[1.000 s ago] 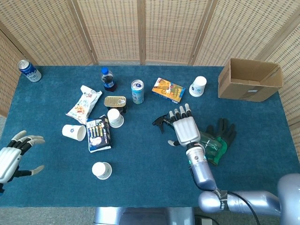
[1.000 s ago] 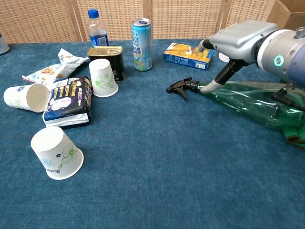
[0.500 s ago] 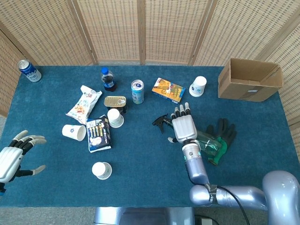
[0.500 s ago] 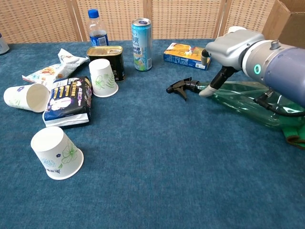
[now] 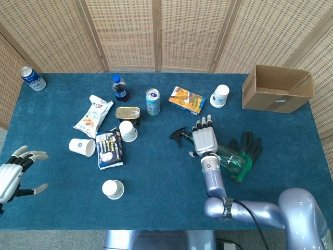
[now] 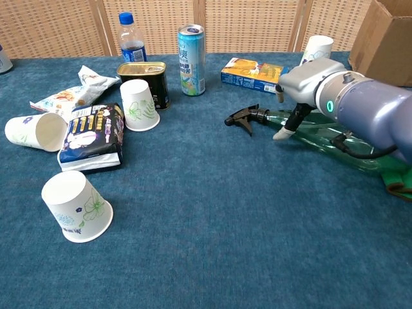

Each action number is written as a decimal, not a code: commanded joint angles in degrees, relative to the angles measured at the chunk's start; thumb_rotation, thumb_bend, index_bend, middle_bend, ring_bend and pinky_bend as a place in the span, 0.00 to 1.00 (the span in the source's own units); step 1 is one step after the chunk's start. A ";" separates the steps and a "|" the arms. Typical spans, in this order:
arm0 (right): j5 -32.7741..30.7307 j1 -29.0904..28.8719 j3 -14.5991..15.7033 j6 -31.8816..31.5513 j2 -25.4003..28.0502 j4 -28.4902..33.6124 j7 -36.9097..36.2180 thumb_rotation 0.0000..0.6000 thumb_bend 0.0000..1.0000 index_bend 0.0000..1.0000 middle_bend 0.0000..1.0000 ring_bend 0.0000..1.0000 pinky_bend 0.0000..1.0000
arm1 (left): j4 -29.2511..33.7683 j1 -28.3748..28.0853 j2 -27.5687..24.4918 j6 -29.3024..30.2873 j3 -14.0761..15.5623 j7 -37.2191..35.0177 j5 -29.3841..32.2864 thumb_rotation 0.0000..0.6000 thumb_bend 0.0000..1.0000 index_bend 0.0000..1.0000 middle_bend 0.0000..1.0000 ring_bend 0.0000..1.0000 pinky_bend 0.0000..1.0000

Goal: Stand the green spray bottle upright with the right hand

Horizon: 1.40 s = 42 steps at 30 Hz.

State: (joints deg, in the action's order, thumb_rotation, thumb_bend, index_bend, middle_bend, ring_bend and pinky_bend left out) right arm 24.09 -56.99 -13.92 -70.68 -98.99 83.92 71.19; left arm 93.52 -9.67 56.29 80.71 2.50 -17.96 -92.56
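Observation:
The green spray bottle [image 5: 233, 160] lies on its side on the blue cloth, its black trigger head [image 5: 178, 135] pointing left. My right hand [image 5: 204, 139] is spread flat over the bottle's neck end, fingers straight and apart, gripping nothing. In the chest view the same right hand [image 6: 308, 78] hovers just above the bottle [image 6: 322, 143], its thumb hanging down beside the neck close to the trigger head [image 6: 242, 118]. My left hand [image 5: 13, 174] hangs open at the table's near left edge, far from the bottle.
A black and green glove [image 5: 251, 147] lies under the bottle's base. A snack box [image 5: 186, 99], a paper cup [image 5: 221, 95] and a cardboard box [image 5: 278, 87] stand beyond. A tall can [image 5: 152, 101], a tin [image 5: 127, 112], several cups and snack bags lie to the left.
My right hand has sunk lower over the bottle's neck and shifted slightly towards the far side; its thumb now hangs beside the neck. The bottle and left hand have hardly moved.

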 commanded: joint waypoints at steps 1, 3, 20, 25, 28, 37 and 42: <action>-1.54 -0.68 -0.07 1.25 -1.21 -2.48 0.47 0.58 0.18 0.24 0.13 0.00 0.04 | -0.10 0.11 -0.02 -0.01 0.03 -0.07 0.17 0.99 0.18 0.28 0.27 0.22 0.06; -2.00 -0.92 -0.12 1.58 -1.61 -3.60 0.55 0.63 0.18 0.27 0.15 0.02 0.04 | -0.21 0.14 0.03 -0.16 0.07 -0.09 0.30 1.00 0.18 0.28 0.27 0.22 0.06; -2.50 -1.58 -1.45 1.49 -2.59 -4.98 -0.88 1.00 0.13 0.44 0.29 0.17 0.07 | -0.79 -0.32 0.61 -1.08 -0.23 -0.29 0.81 0.99 0.18 0.27 0.27 0.22 0.06; -3.15 -2.18 -2.06 1.74 -3.00 -4.92 -0.69 1.00 0.13 0.46 0.34 0.22 0.14 | -1.19 -0.35 0.90 -1.31 -0.21 -0.60 0.94 0.99 0.18 0.28 0.27 0.22 0.06; -3.64 -2.54 -2.36 1.34 -3.02 -4.22 -0.20 1.00 0.13 0.49 0.38 0.26 0.22 | -1.48 -0.38 1.05 -1.36 -0.27 -0.84 1.05 0.99 0.18 0.28 0.27 0.22 0.06; -5.27 -2.56 -4.26 -1.02 -0.97 2.42 -0.52 1.00 0.15 0.55 0.53 0.42 0.47 | -2.35 -0.84 1.80 -1.84 -0.38 -1.61 0.83 0.99 0.18 0.28 0.27 0.22 0.08; -5.99 -2.28 -6.25 -3.02 1.66 8.89 -1.81 1.00 0.16 0.56 0.54 0.44 0.50 | -2.83 -1.00 2.23 -1.96 -0.33 -1.99 0.60 0.98 0.18 0.28 0.27 0.22 0.09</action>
State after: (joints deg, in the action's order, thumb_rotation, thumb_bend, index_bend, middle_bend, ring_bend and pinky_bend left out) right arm 18.52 -59.44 -18.95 -72.61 -98.73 90.16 70.25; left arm 90.70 -10.66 58.51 78.76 2.17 -19.93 -91.95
